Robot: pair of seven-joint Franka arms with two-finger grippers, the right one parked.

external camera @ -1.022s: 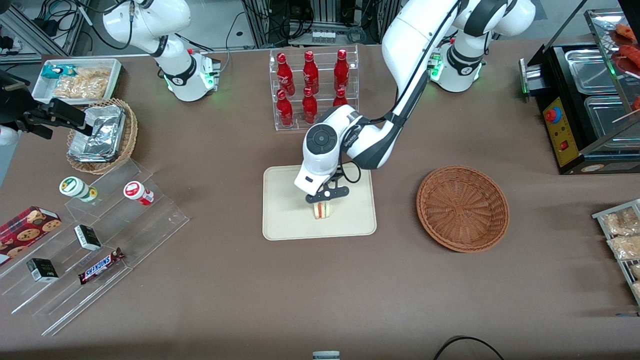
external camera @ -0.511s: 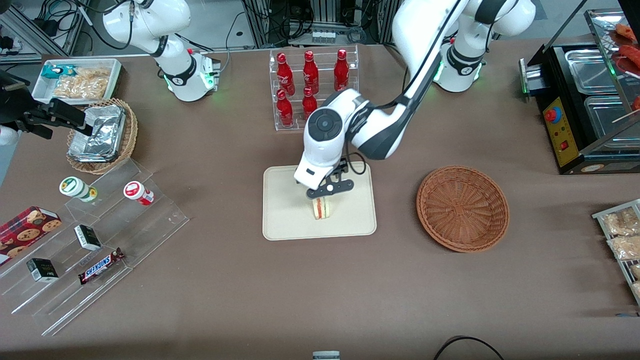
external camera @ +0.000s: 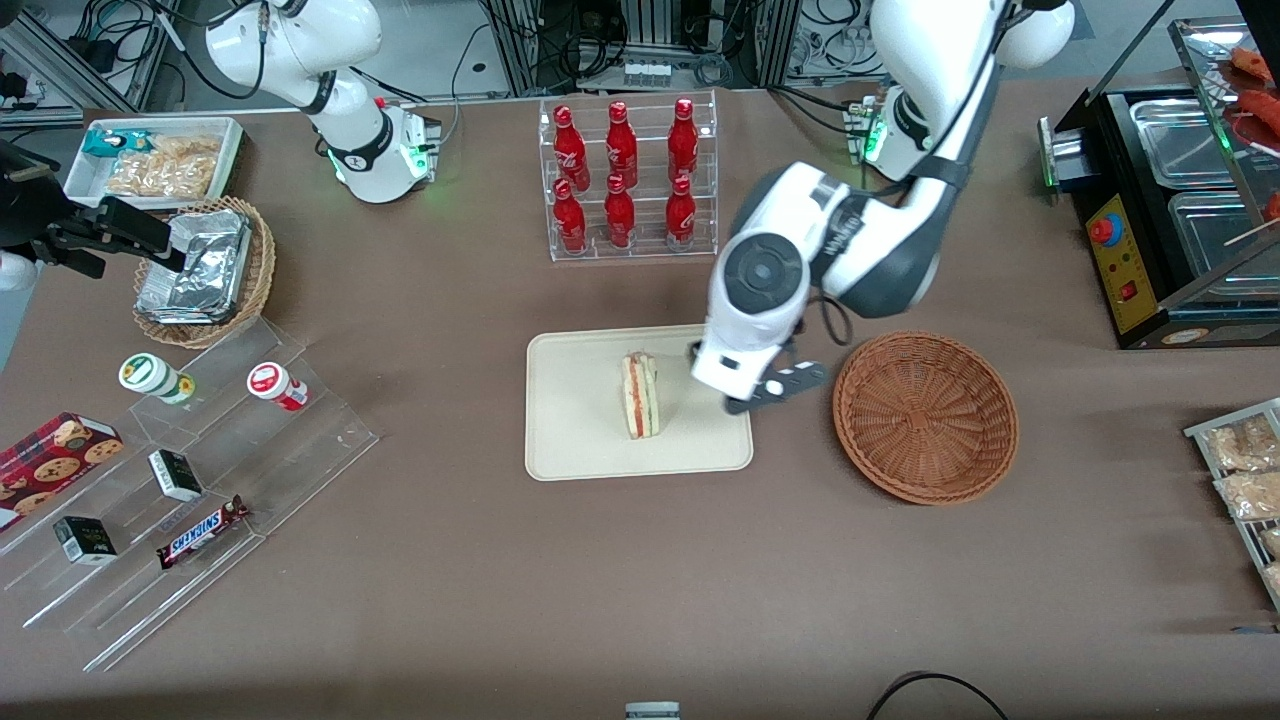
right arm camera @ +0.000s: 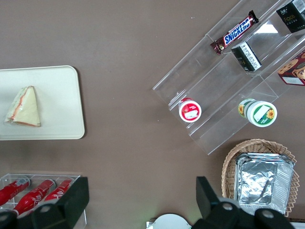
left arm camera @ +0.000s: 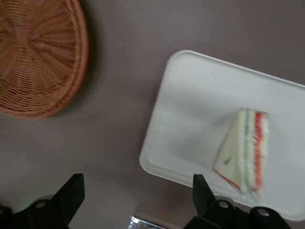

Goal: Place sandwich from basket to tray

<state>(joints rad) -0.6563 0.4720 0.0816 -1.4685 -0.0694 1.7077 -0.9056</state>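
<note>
The sandwich (external camera: pixel 641 395) stood on the tray (external camera: pixel 575 440), the basket (external camera: pixel 926 415) beside the tray toward the working arm's end; the gripper (external camera: pixel 766 391) hung spread over the tray's edge between sandwich and basket

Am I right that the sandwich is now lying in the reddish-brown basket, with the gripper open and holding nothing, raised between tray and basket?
Not quite. The sandwich lies on the tray, not in the basket, which is empty; the front view shows this, and the left wrist view confirms it. The rest holds: the gripper hangs between tray and basket, jaws open and holding nothing.
</note>
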